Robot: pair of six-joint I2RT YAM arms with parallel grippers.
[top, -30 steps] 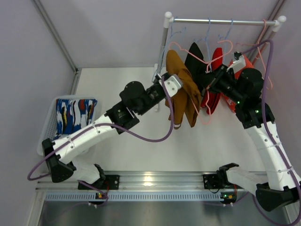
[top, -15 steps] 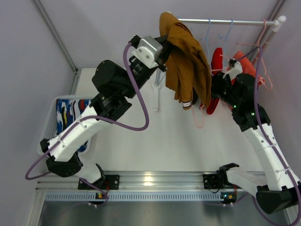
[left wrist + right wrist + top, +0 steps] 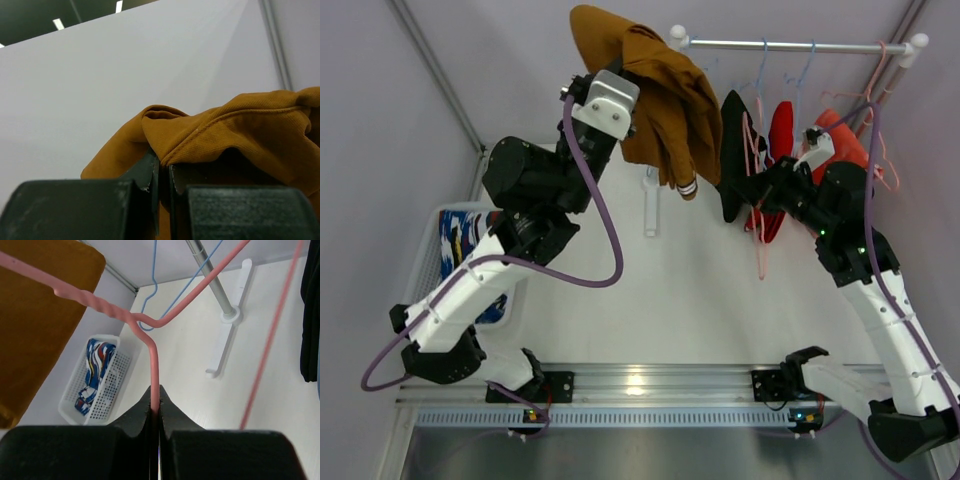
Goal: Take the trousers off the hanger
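White basket (image 3: pixel 109 399): blue patterned trousers (image 3: pixel 93 371) | left claw (image 3: pixel 162 166) clamps tan trousers (image 3: pixel 240 131) | right claw (image 3: pixel 155 401) clamps pink hanger (image 3: pixel 154 362)

Tan trousers (image 3: pixel 240 135): one fold nipped in the left gripper (image 3: pixel 161 167), the cloth below and right of the jaws cut off by the picture's edge. Pink hanger (image 3: pixel 153 365): wire nipped in the right gripper (image 3: pixel 155 397), both arms running out of view above the jaws. Black trousers (image 3: pixel 311 315): a strip only, far right of the jaws.
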